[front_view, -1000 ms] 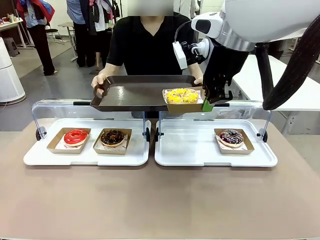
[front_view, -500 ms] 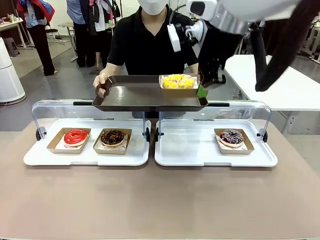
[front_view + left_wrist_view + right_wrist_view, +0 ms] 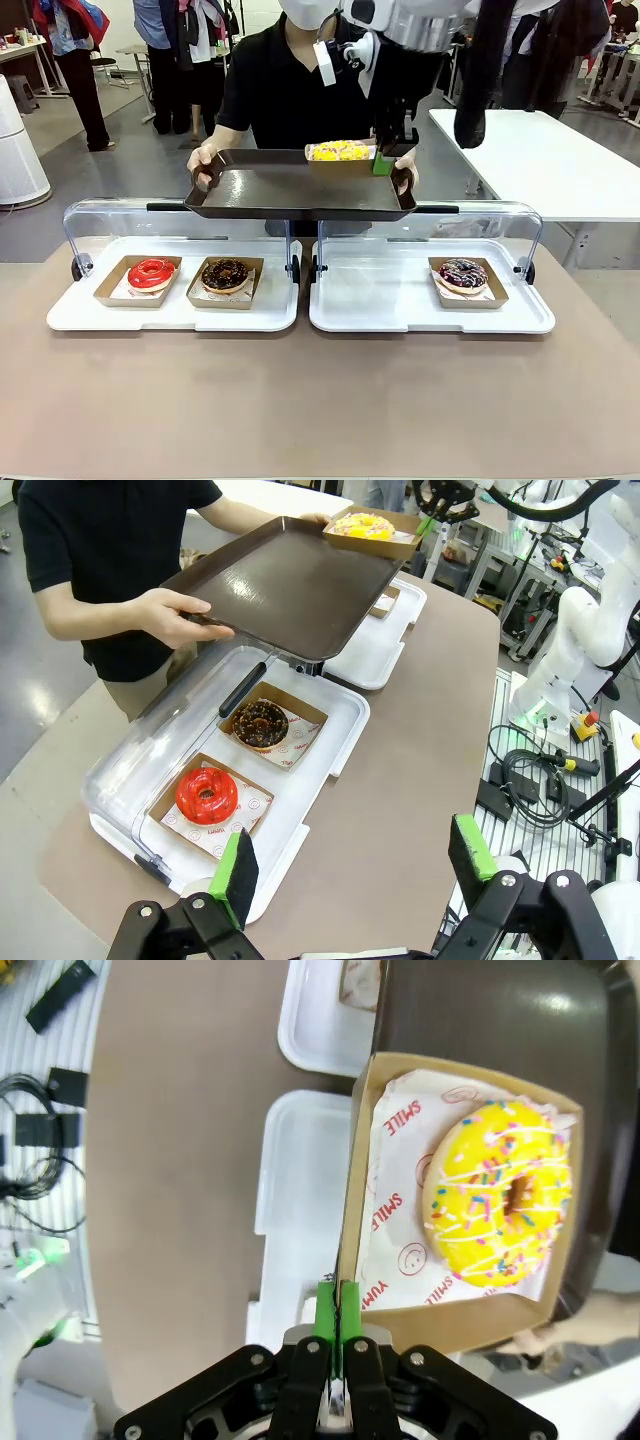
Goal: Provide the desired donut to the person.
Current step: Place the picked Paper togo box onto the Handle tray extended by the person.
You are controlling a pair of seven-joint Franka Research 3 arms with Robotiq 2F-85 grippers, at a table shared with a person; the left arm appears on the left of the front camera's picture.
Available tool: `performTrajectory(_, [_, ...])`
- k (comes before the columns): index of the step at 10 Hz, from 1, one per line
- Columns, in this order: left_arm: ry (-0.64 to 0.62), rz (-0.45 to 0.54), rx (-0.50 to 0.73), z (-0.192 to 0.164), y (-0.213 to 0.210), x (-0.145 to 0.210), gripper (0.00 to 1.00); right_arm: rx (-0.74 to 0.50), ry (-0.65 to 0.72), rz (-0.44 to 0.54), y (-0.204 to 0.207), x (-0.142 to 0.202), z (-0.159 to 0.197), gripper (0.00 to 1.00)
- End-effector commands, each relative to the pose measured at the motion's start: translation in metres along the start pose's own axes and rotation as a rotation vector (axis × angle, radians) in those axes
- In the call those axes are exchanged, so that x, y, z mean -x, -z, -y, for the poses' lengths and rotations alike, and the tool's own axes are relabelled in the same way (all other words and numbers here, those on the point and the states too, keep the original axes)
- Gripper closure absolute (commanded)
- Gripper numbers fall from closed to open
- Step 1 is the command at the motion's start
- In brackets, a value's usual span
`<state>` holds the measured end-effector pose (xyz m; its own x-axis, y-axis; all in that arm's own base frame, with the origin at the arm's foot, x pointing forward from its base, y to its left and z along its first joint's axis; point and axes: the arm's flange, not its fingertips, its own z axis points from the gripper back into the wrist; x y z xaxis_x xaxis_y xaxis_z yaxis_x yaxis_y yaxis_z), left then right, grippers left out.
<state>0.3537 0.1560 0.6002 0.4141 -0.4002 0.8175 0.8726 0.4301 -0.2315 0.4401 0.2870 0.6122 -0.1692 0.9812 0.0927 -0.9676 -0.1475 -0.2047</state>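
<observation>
The handover is in its placing step. The right gripper [image 3: 383, 160] is clenched on the side wall of a cardboard tray [image 3: 340, 168] that carries the yellow sprinkled donut [image 3: 340, 150]. In the right wrist view its green pads pinch the thin wall edge-on, with no gap between them. The cardboard tray sits at the corner of the brown serving tray [image 3: 290, 190] nearest that arm. The person [image 3: 290, 80] in the black T-shirt holds the serving tray level across the far side of the table, one hand [image 3: 205, 165] gripping each end. I cannot tell whether the cardboard tray's base already rests on the serving tray or hangs just above it. The left gripper [image 3: 355, 855] hangs over the near table edge with its fingers spread and nothing between them. Left on the table are a red glazed donut [image 3: 152, 272] and a chocolate donut [image 3: 225, 273] on one white display tray [image 3: 170, 315], and a dark-glazed sprinkled donut [image 3: 462, 273] on the other. The next move seems to call for settling the cardboard tray flat on the serving tray, well inside its rim. The fingers should then release and lift straight away, so the light tray neither tips nor drags along.
</observation>
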Motion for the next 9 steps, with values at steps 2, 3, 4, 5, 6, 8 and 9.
performTrajectory(2, [0.008,-0.006,0.004,0.001,-0.002,0.001,0.0,-0.025,0.007,-0.054,0.026,0.014,0.04,0.98])
performTrajectory(3, [0.008,-0.006,0.004,0.001,-0.002,0.001,0.0,-0.034,0.021,-0.063,0.039,0.021,0.048,0.98])
performTrajectory(4, [0.008,-0.006,0.004,0.001,-0.002,0.001,0.0,-0.026,0.035,-0.059,0.046,0.027,0.056,0.98])
performTrajectory(5, [0.008,-0.006,0.004,0.001,-0.002,0.001,0.0,-0.027,0.04,-0.06,0.054,0.03,0.062,0.98])
performTrajectory(6, [0.008,-0.006,0.004,0.001,-0.002,0.001,0.0,-0.029,0.046,-0.048,0.061,0.032,0.068,0.98])
performTrajectory(8, [0.008,-0.006,0.004,0.001,-0.002,0.001,0.0,-0.035,0.052,-0.043,0.072,0.034,0.074,0.98])
performTrajectory(9, [0.008,-0.006,0.004,0.001,-0.002,0.001,0.0,-0.031,0.061,-0.037,0.076,0.035,0.077,0.98])
